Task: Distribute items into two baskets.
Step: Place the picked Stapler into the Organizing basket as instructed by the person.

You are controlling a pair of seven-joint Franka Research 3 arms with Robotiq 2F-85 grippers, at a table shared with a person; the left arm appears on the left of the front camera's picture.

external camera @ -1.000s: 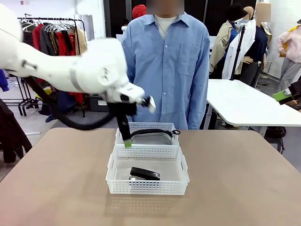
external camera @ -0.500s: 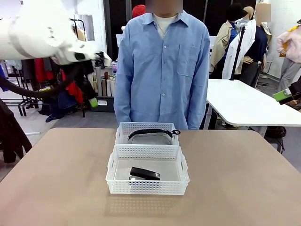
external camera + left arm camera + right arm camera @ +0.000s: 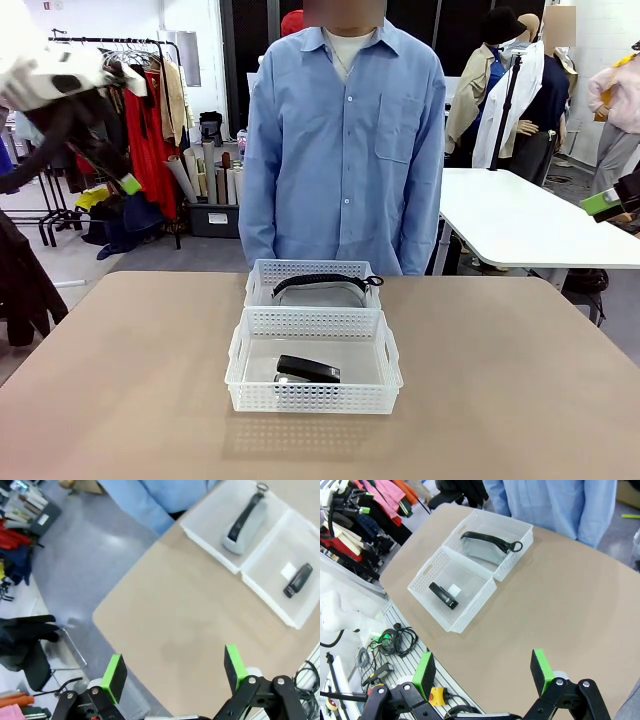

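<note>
On the table (image 3: 120, 400), pouch (image 3: 318, 293) and stapler (image 3: 308, 369) occupy separate baskets (image 3: 310, 398); a blank label (image 3: 453, 590) lies beside the stapler. Both grippers (image 3: 173, 667) (image 3: 483, 670) hang released, empty.

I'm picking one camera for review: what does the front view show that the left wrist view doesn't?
Front view alone: the person's blue shirt whole and the white side table. Left wrist view alone: the left gripper with jaws open over the table edge, and grey floor. Both: the grey pouch in the far basket, the black stapler in the near basket.
</note>
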